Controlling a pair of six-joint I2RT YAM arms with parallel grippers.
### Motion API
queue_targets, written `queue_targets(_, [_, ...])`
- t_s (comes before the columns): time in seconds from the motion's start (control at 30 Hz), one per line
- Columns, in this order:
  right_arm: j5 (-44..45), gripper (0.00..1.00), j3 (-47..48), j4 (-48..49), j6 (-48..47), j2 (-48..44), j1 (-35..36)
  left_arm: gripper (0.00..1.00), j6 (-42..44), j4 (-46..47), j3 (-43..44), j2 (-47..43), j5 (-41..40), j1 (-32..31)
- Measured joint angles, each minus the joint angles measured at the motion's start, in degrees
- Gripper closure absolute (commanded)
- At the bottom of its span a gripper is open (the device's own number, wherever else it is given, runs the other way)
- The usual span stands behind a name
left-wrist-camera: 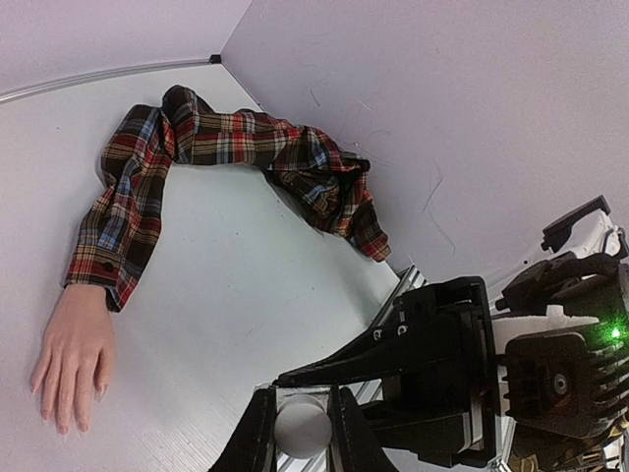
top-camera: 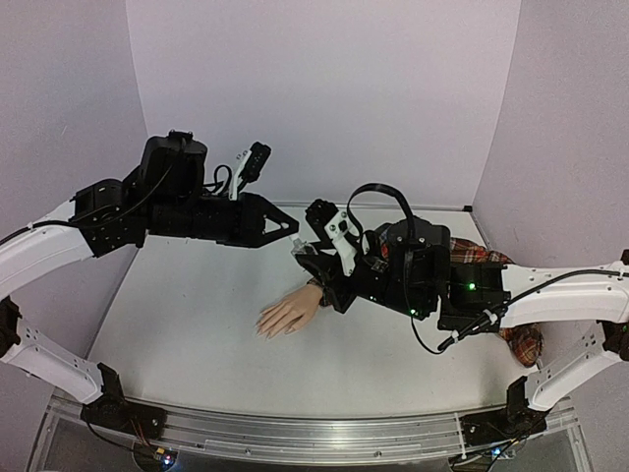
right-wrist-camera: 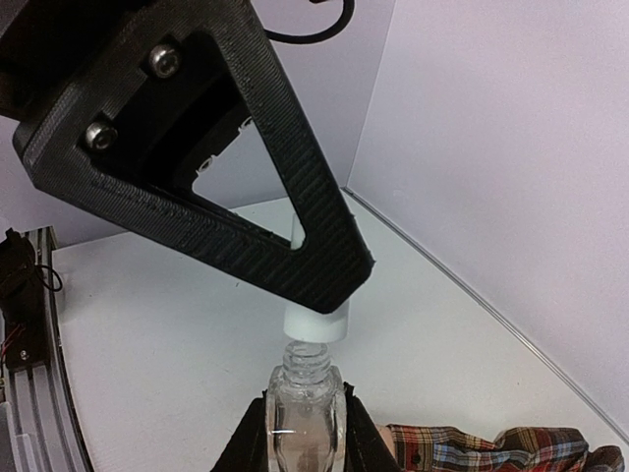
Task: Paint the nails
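My left claw [left-wrist-camera: 303, 429] is pressed in on the white cap [right-wrist-camera: 316, 322]. From its wrist camera I see the round top of the cap seated between the two fingers, with no gap on either side. My right claw [right-wrist-camera: 305, 438] is pinching the clear bottle [right-wrist-camera: 306, 388] by its shoulders, one finger against each side of the glass, and holds it tipped over, its neck toward the left claw. The two claws meet in the air above the table [top-camera: 197, 334], somewhat nearer its far edge than its near edge.

The cap sits directly in front of the bottle's neck. The screw threads of the neck show bare below it, so the cap is off the threads. From the right wrist view I can't tell whether the cap's lower rim touches the lip of the neck or hangs just clear of it.

The mannequin hand [top-camera: 291, 312] lies palm down around the middle of the table, below and near the two claws but touched by neither. Its fingers point toward the near left corner. The nails [left-wrist-camera: 59, 421] are at those fingertips, pale and unpainted, the same skin tone as the hand. The red plaid sleeve [left-wrist-camera: 128, 211] runs from the wrist toward the far right corner, where the cloth bunches against the right wall.
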Motion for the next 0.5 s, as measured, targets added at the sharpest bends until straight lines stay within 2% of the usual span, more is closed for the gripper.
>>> queue_targets(0.5, [-0.4, 1.00, 0.0, 0.3, 0.1, 0.2, -0.6, 1.00, 0.5, -0.1, 0.6, 0.0, -0.6, 0.0])
